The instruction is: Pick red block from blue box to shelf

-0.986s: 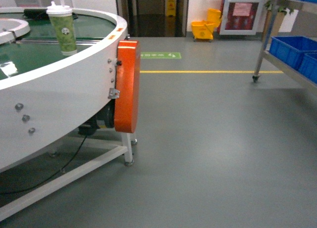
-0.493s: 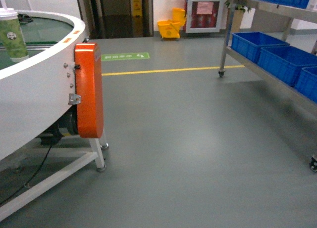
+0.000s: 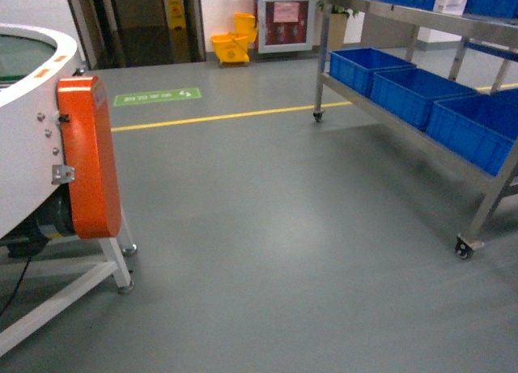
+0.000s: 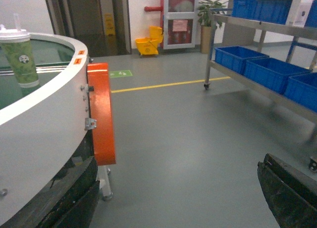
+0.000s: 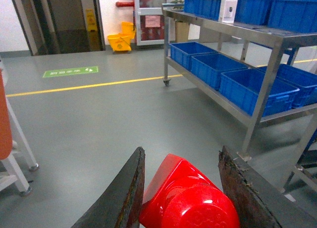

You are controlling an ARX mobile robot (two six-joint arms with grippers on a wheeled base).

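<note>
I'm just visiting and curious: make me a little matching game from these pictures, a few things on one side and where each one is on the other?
Things:
1. red block
2. drink cup
3. blue crates
4. mop bucket

Places:
A. on the steel shelf
B. between the right gripper fingers
C. by the far wall
D. on the round white table

Pairs: 1-B, 2-D, 3-A, 4-C

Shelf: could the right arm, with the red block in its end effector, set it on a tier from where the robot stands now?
Probably not yet. The shelf stands off across open floor; nothing blocks the way, though the right end effector holding the red block looks short of any tier.
</note>
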